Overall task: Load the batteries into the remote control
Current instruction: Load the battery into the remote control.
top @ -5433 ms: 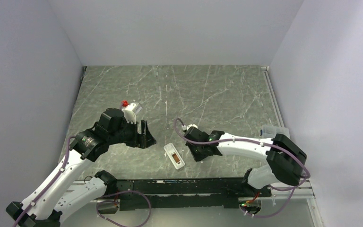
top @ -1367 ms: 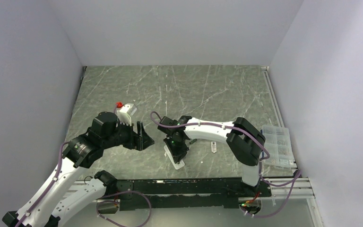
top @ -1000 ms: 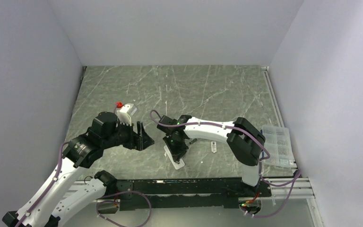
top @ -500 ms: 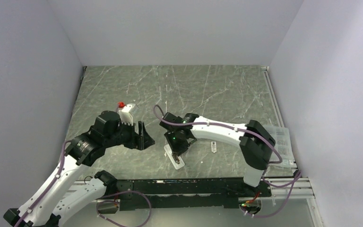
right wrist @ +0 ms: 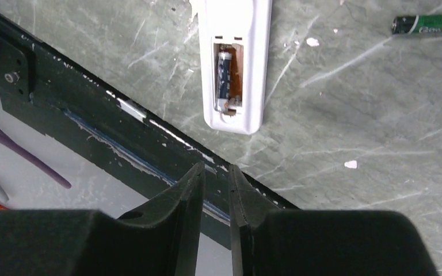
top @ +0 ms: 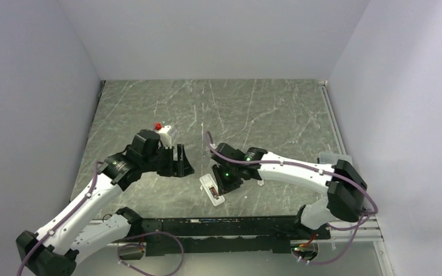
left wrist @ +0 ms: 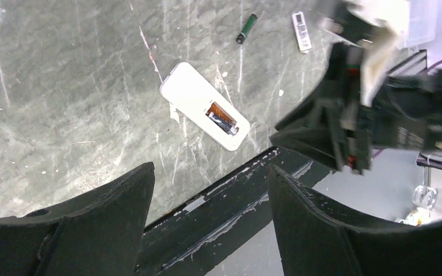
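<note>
The white remote control [top: 212,189] lies near the table's front edge with its brownish-orange recess [right wrist: 229,70] open. One dark battery [right wrist: 224,68] sits inside the recess. A second, green-and-dark battery [right wrist: 429,24] lies loose on the table to the right, and also shows in the left wrist view [left wrist: 246,29]. My right gripper [top: 224,184] hovers just right of the remote. Its jaws [right wrist: 214,172] are nearly together with nothing between them. My left gripper [top: 182,163] is wide open and empty [left wrist: 210,172], above and to the left of the remote [left wrist: 193,95].
A clear plastic box [top: 329,157] stands at the right edge, partly behind the right arm. A small white label strip [left wrist: 301,31] lies near the loose battery. The black front rail [top: 236,225] runs just below the remote.
My right gripper has drawn back to the right off the remote, uncovering a battery in the recess. My left arm has moved right and forward, closer to the remote.
</note>
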`<state>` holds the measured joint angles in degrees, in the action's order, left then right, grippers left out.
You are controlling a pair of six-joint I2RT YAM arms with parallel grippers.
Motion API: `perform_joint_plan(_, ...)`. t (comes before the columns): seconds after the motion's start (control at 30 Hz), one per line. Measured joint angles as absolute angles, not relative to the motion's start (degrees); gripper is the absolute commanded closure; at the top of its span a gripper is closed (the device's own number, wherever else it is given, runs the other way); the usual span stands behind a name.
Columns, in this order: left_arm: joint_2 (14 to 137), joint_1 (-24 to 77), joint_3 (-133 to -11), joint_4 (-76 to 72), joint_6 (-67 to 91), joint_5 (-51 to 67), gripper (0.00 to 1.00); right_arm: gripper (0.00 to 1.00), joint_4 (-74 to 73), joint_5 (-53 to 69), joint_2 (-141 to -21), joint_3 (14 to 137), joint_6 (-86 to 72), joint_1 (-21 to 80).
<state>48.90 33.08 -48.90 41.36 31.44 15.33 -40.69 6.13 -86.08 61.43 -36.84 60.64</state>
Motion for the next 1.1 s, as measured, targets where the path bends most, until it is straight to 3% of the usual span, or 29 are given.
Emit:
perform_joint_plan(0.33,59.5,33.1,-42.8,30.9,34.7,13.4,0.27,0.79,-31.4,5.8,-74.0,48.6,-38.2,61.4)
perform_joint_plan(1.1,81.8,34.1,-36.7,5.0,33.0,13.7,0.39,0.81,-18.4,4.8,-75.9,42.9,-39.8,62.7)
